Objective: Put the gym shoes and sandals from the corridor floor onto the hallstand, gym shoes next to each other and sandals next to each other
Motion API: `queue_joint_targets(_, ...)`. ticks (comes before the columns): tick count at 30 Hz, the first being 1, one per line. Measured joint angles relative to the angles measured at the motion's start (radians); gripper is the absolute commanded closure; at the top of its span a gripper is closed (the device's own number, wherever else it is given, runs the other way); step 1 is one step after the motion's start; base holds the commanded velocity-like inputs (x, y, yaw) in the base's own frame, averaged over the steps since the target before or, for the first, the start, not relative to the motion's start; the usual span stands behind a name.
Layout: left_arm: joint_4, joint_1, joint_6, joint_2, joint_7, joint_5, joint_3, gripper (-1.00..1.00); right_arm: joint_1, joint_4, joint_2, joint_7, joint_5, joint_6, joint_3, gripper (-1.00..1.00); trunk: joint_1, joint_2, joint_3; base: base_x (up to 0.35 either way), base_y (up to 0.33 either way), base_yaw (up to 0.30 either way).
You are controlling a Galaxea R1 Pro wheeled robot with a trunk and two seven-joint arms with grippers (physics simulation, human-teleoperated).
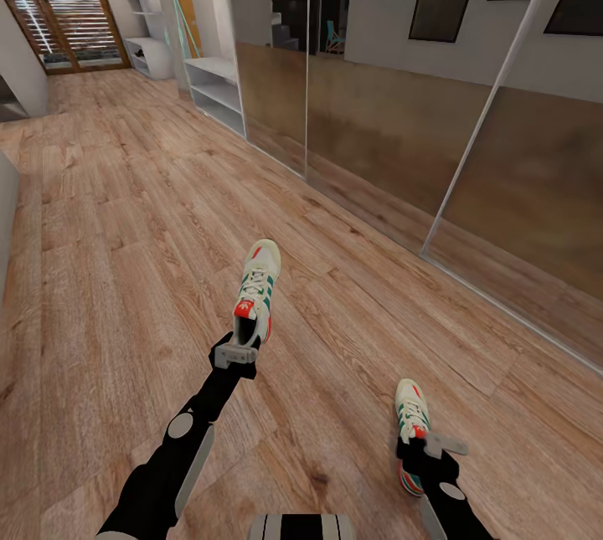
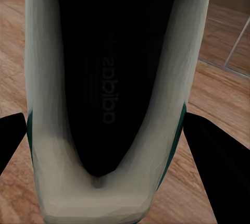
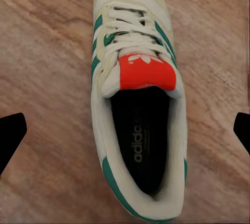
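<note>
The left arm reaches forward and low over the corridor floor (image 1: 126, 255), its left gripper (image 1: 235, 354) at the heel of one gym shoe (image 1: 256, 290), and in the left wrist view its dark fingers (image 2: 216, 156) are closed against either side of that shoe's heel. The right arm is bent in closer, its right gripper (image 1: 431, 446) above the second gym shoe (image 1: 411, 414), fingers (image 3: 10, 136) spread wide and clear of the shoe lying on the planks. Further along the corridor stands a white open shelf unit (image 1: 216, 90) with bare shelves.
</note>
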Motion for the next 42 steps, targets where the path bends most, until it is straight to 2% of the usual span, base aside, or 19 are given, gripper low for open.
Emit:
queue_joint_targets(6,0.0,0.0,0.0,0.0,0.0,0.0,0.0,1.0,0.0,-0.001,-0.002,-0.01,-0.031,-0.001,0.0,-1.0,0.0,0.0,0.0,0.0,0.0,0.0)
queue_joint_targets(17,0.001,0.0,0.0,0.001,-0.001,0.002,-0.002,1.0,0.0,-0.003,-0.003,-0.012,-0.039,-0.002,0.002,-1.0,0.0,0.0,0.0,0.0,0.0,0.0)
queue_joint_targets(31,0.002,0.0,0.0,0.002,-0.001,0.003,-0.003,1.0,0.0,-0.002,-0.004,-0.011,-0.037,-0.002,0.003,-1.0,0.006,-0.003,-0.073,0.0,0.0,0.0)
queue_joint_targets(42,0.003,0.0,0.0,0.002,-0.003,0.004,-0.003,1.0,0.0,-0.002,-0.007,-0.009,-0.035,-0.006,0.006,-1.0,0.006,-0.003,-0.081,0.0,0.0,0.0)
